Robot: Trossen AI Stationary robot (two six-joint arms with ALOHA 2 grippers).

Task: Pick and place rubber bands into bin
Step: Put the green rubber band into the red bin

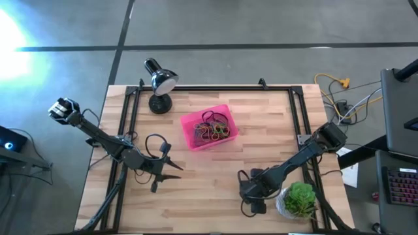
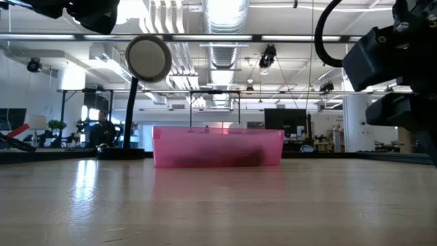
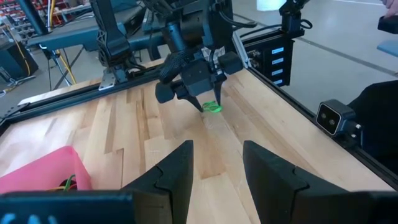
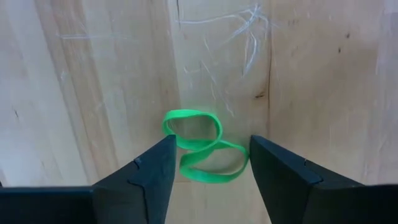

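The pink bin (image 1: 208,127) sits mid-table with a tangle of coloured rubber bands (image 1: 215,128) inside; it also shows in the low view (image 2: 218,147). One green rubber band (image 4: 202,146), twisted into a figure-eight, lies flat on the wood near the table's near right. My right gripper (image 4: 211,163) points down over it, open, one finger on either side of the band; in the left wrist view it is seen from afar (image 3: 208,102) above the green band (image 3: 213,107). My left gripper (image 1: 175,166) hovers open near the bin's near left side.
A black desk lamp (image 1: 159,81) stands at the far edge, left of the bin. A white pot with a green plant (image 1: 298,199) stands right beside my right arm at the near right corner. Black rails (image 1: 297,111) frame the table. Bare wood lies between the two grippers.
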